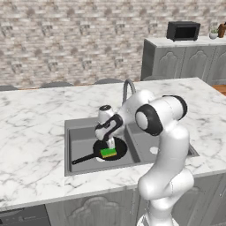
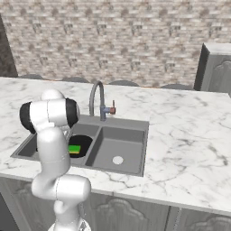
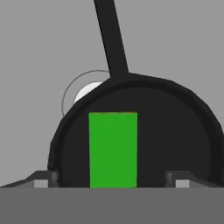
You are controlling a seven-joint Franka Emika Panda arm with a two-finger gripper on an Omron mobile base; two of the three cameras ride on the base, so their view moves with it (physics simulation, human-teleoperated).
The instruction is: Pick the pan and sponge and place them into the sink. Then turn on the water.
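The black pan (image 1: 120, 147) lies in the left basin of the grey sink (image 1: 79, 140), its long handle (image 1: 84, 159) pointing toward the front left. The green and yellow sponge (image 1: 108, 152) rests flat on the pan. My gripper (image 1: 110, 143) hangs just above the sponge, open, a finger on each side with a gap. In the hand view the sponge (image 3: 113, 148) sits on the pan (image 3: 175, 131) between the fingertips (image 3: 41, 179), beside the basin's drain (image 3: 89, 92). The arched faucet (image 2: 95, 97) shows no water stream.
The right basin (image 2: 119, 149) holds just its drain (image 2: 117, 159). A small lever (image 2: 110, 109) sticks out at the faucet's base. White marble counter (image 1: 31, 132) surrounds the sink. A microwave (image 1: 183, 31) stands on the far grey cabinet.
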